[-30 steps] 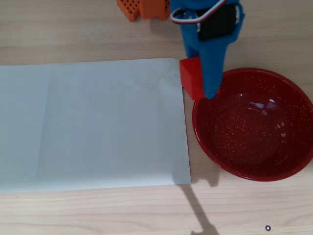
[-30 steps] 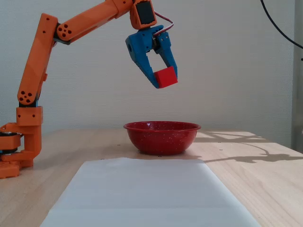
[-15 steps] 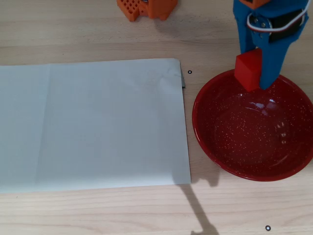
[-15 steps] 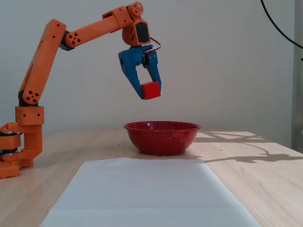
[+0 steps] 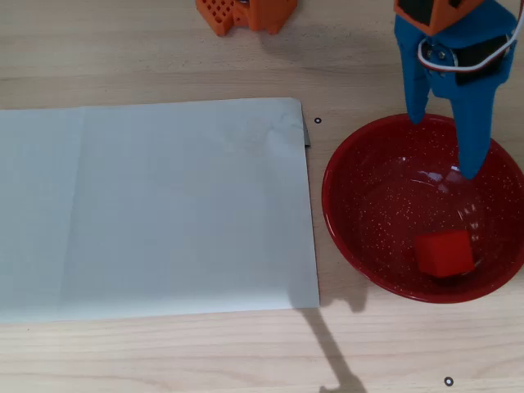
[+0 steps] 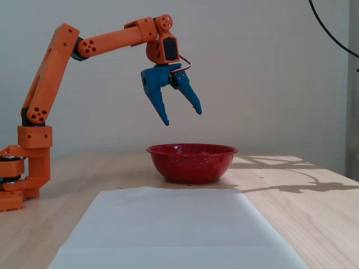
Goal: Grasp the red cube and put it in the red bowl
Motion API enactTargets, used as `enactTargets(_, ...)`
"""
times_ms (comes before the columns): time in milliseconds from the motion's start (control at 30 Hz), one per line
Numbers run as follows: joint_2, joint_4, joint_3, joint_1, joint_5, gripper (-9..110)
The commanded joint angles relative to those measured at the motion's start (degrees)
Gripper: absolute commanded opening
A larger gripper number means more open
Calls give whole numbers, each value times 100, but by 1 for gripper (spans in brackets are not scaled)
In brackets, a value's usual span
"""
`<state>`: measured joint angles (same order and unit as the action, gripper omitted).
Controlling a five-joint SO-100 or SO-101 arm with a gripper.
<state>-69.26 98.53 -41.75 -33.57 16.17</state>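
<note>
The red cube (image 5: 444, 252) lies inside the red bowl (image 5: 352, 221), on its floor toward the near side in the overhead view. In the fixed view the bowl (image 6: 191, 163) stands on the wooden table and its wall hides the cube. My blue gripper (image 5: 444, 146) hangs above the bowl's far part, open and empty. In the fixed view the gripper (image 6: 182, 116) is well above the bowl's rim, its jaws spread apart and pointing down.
A large white paper sheet (image 5: 155, 209) lies flat left of the bowl. The orange arm base (image 6: 22, 174) stands at the far left in the fixed view. The wooden table (image 5: 164, 352) extends around the sheet.
</note>
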Motion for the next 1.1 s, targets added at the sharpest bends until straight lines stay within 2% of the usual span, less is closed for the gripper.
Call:
enactTargets(0,-501,88,624,-26,9,25)
enactTargets(167,-905,439,896,97,-211,0)
enactTargets(500,-2821,519,-343,949,-536,0)
enactTargets(733,-5019,-396,-2751,1811,-923,0)
enactTargets(1067,-7638,-1652,-5897,2540,-765,0)
